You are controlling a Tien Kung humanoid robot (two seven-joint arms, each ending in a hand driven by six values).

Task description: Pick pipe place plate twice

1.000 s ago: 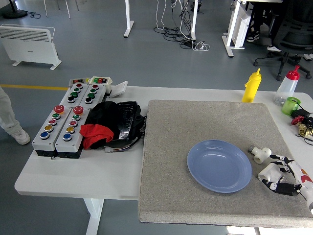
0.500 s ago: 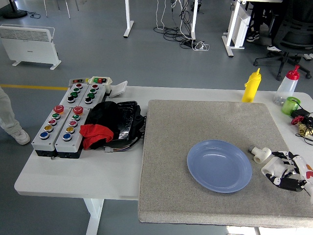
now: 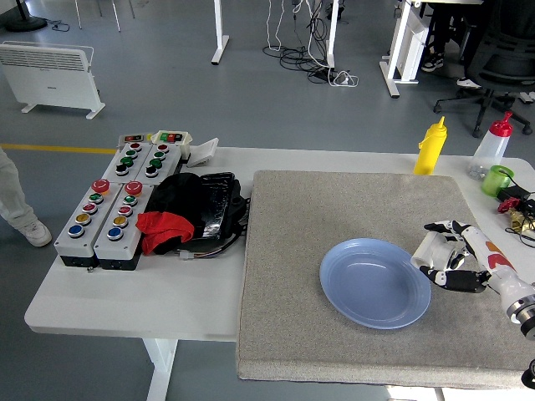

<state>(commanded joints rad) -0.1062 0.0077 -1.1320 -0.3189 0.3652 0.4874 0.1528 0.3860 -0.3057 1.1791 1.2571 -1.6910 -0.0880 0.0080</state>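
A blue plate lies on the grey mat, right of centre. My right hand reaches in from the right edge and hovers just off the plate's right rim. Its fingers are curled on a short white pipe piece, held a little above the mat with its end toward the plate. The second white pipe fitting does not show; the hand covers the spot where it lay. My left arm is out of view.
A yellow squeeze bottle, a clear bottle with a red cap and a green cup stand at the back right. Four grey button boxes and a black and red cloth bundle sit left of the mat.
My right hand closed on the white pipe piece at the mat's right edge, lifted it, and carried it up and to the left, to the plate's right rim.
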